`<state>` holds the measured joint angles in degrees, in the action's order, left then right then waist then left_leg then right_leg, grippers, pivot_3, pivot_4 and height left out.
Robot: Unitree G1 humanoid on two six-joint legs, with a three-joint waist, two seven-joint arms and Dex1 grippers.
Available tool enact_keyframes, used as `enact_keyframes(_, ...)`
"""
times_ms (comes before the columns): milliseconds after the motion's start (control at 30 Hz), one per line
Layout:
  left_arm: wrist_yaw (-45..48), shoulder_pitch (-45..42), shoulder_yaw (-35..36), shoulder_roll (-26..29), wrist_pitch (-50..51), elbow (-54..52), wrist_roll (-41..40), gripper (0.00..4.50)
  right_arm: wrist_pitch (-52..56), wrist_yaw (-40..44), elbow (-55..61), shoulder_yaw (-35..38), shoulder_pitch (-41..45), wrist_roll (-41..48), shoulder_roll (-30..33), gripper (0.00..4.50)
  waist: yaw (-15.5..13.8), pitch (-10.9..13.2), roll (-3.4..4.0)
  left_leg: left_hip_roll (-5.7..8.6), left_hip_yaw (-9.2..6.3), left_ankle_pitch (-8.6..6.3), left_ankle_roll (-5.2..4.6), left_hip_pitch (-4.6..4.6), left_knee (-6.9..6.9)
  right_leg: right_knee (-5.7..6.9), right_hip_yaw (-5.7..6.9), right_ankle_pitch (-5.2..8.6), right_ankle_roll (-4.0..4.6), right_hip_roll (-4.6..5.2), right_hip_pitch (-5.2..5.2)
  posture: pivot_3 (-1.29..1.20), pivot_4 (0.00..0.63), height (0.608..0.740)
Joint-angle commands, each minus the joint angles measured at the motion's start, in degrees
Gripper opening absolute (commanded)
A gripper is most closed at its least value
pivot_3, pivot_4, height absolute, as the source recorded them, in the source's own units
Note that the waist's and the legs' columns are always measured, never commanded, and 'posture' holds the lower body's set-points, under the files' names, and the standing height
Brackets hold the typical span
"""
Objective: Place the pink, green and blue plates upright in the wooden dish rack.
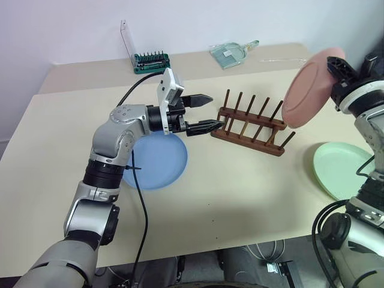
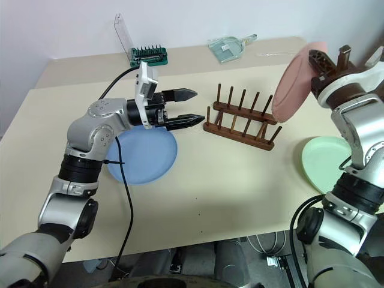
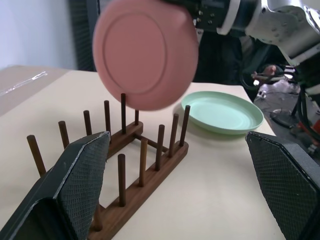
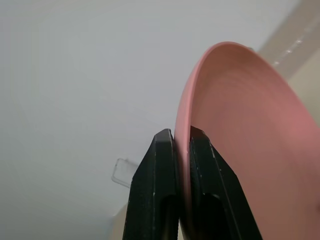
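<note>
Three plates in sight, none yet in the wooden dish rack (image 1: 251,123); pink plate (image 1: 307,87) pinched by its rim in the right gripper (image 4: 183,145), fingers clamped either side of the edge, held on edge in the air just above the rack's right end, its lower rim over the last pegs and apart from them as far as can be told; green plate (image 1: 342,169) lying flat on the worktop (image 1: 240,198), right of the rack near the front edge; blue plate (image 1: 157,159) flat on the worktop left of the rack, partly under the left arm; left gripper (image 1: 204,112) level, pointing at the rack's left end, jaws wide apart and empty, lower fingertip just beside the rack's end pegs; green tool holder (image 1: 151,61) with clear panel at the back edge, well apart from the rack; clear dustpan-like scoop (image 1: 231,54) also at the back.
</note>
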<state>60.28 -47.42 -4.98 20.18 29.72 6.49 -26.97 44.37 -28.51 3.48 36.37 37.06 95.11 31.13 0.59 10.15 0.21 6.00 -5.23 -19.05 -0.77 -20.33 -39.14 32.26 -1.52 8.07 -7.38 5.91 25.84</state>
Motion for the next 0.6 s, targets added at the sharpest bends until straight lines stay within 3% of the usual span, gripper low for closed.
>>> enact_keyframes(33, -0.21, 0.06, 1.25, 0.23, -0.13, -2.04, -1.09, 4.50, -3.04, -3.66, 5.25, -0.13, 1.10, 2.68, 0.43, 0.03, 0.01, 0.00, 0.00, 0.00, 0.00, 0.00, 0.00, 0.00, 0.00, 0.00, 0.00, 0.00, 0.00, 0.00, 0.00, 0.00, 0.150, 0.740)
enact_keyframes(600, 0.12, -0.44, 1.13, -0.23, 0.35, -1.09, -1.42, 4.50, -10.15, -11.82, 13.04, -5.25, -2.40, 9.54, -0.03, 0.03, 0.05, 0.00, 0.00, -0.01, 0.01, -0.07, -0.14, 0.02, 0.00, 0.00, 0.00, 0.00, 0.00, -0.02, 0.00, 0.00, 0.150, 0.740)
